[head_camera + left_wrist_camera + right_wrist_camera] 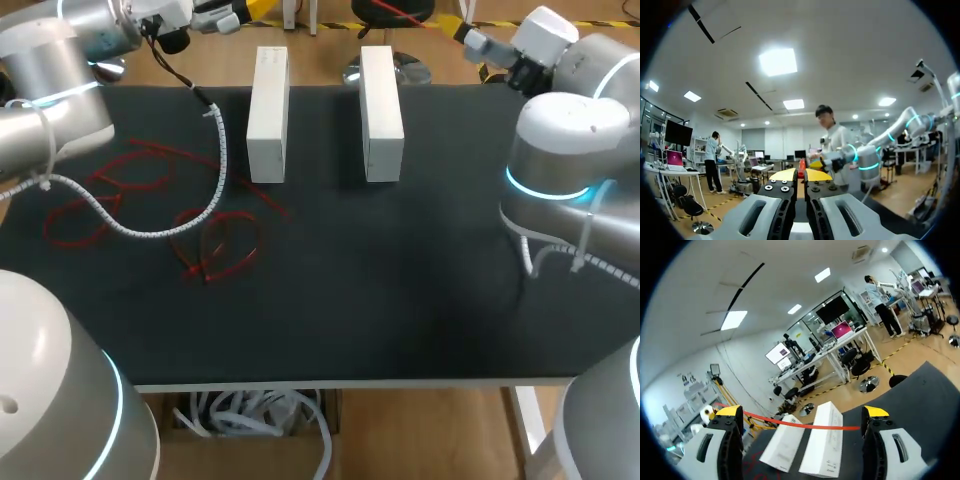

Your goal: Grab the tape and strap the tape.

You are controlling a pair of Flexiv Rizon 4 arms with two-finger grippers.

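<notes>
Red tape strip [800,424] is spanning the right gripper [802,412], whose widely spread fingers are touching it at both yellow tips.
The strip is hanging above and beyond the near white block [824,445], with one end running past a fingertip. More red tape loops [215,245] are lying loose on the black mat [400,280], beside the other white block [267,115], on its side away from the near one. The left gripper [800,175] is pointing out past the table, its fingers pressing almost together with red tape between them.
</notes>
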